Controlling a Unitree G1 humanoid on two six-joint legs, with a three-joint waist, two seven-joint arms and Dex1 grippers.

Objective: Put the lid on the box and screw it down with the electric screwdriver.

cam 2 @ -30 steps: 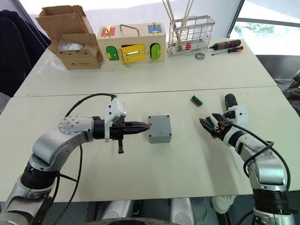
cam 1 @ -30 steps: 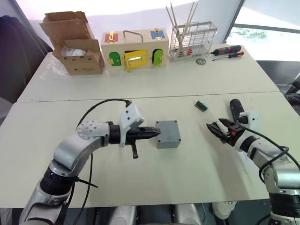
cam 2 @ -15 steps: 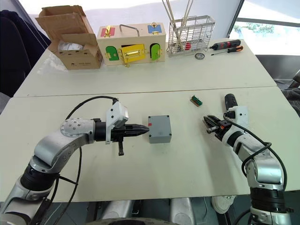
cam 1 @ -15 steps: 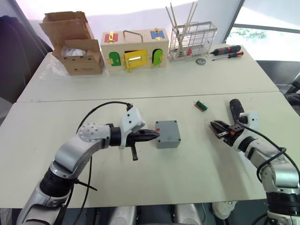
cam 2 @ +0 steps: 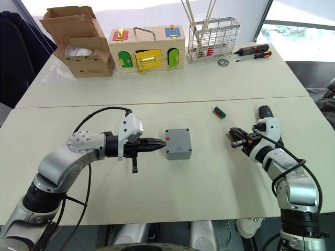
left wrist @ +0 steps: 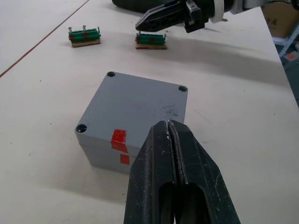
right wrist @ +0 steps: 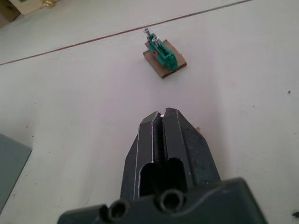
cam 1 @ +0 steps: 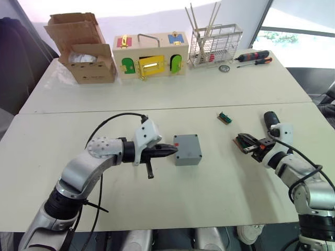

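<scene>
A: Where is the box (cam 1: 187, 149)?
B: On the near table (cam 1: 209, 204), about mid-way between the two arms. The lid (left wrist: 140, 109) sits on top of it, screw holes showing at the corners, with red patches on the side facing the left arm.

A: And the left gripper (cam 1: 174, 150)?
B: Its fingers are pressed together with nothing between them, the tips just beside the box's red-marked side. I cannot tell whether they touch it. A short black part of the gripper hangs below it.

A: The right gripper (cam 1: 242, 141)?
B: Clenched too, low over the table, well apart from the box. In the left wrist view a small green block on a brown base (left wrist: 151, 39) sits right at its tips, and in the right eye view the tips are over that base. Whether they pinch it, I cannot tell.

A: Anything else nearby?
B: A second green block (cam 1: 225, 117) lies beyond it, toward the seam between the tables. The electric screwdriver (cam 1: 270, 118) lies past the right wrist, partly hidden by the arm.

A: And the far table?
B: An open cardboard carton (cam 1: 84, 49), a wooden latch box (cam 1: 149, 55) with coloured doors, a wire rack (cam 1: 215, 44) holding thin sticks, and two red-and-black hand screwdrivers (cam 1: 253, 57). Nothing stands between either gripper and the box.
</scene>
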